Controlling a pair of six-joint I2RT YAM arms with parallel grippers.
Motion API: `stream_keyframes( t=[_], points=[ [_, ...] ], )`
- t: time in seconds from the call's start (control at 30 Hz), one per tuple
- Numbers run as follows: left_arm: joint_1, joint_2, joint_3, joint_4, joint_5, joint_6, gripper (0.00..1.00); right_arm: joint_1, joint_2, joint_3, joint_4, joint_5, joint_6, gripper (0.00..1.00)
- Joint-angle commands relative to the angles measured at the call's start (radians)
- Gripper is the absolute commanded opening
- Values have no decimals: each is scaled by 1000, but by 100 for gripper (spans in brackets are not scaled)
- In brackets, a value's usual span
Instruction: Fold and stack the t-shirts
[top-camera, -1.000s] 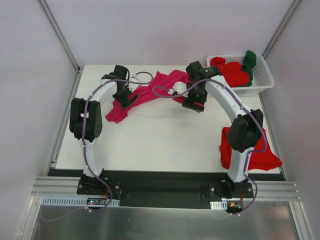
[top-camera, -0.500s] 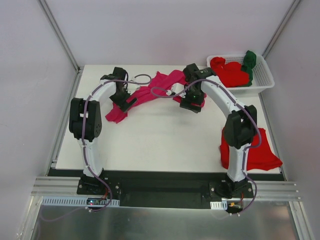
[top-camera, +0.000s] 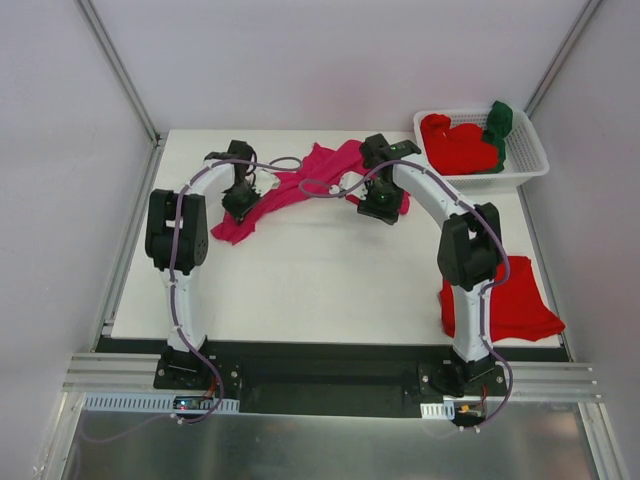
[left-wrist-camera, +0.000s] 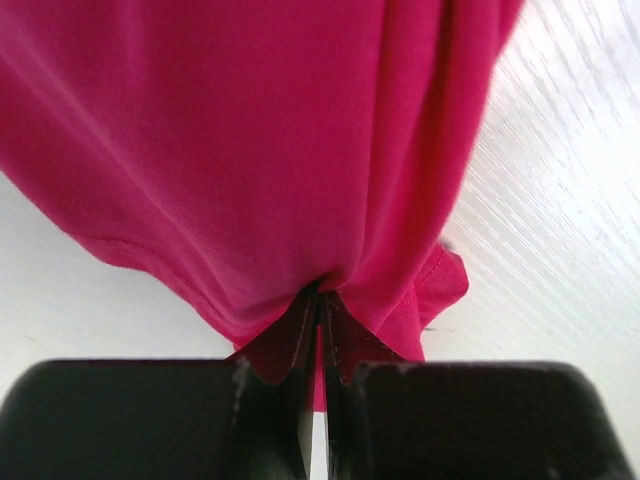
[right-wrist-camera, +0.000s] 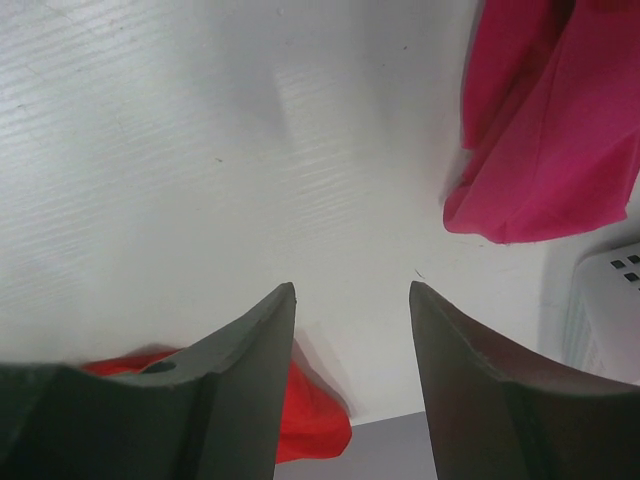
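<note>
Surface: white table, faint wood grain in my wrist views, bare across the middle and the near left
Far side, left to centre: magenta t-shirt, crumpled into a long uneven band, its left end nearer to me than the rest
Magenta cloth, close up: I see a hemmed edge bunched into folds above the tabletop
Near right corner: red t-shirt, lying flat and reaching the table's near and right edges; the arm hides its left part from me
Far right corner: white slotted basket standing on the table, well apart from the red t-shirt, near the band's right end
</note>
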Motion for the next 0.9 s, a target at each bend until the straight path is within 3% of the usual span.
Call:
stream_keyframes(
  t=[0.0, 0.37, 0.63, 0.87],
  points=[
    [13, 5, 111, -19, 9, 50, 0, 4, 20, 5, -5, -5, 17, 52],
    [24, -182, 72, -3, -104, 228, 0, 24, 94, 42, -34, -13, 14, 53],
    [64, -359, -42, -6, -170, 292, 0, 35, 155, 107, -20, 55, 9, 74],
    [82, -466, -125, -7, -201, 303, 0, 53, 164, 72, 98, 144, 38, 74]
  ],
)
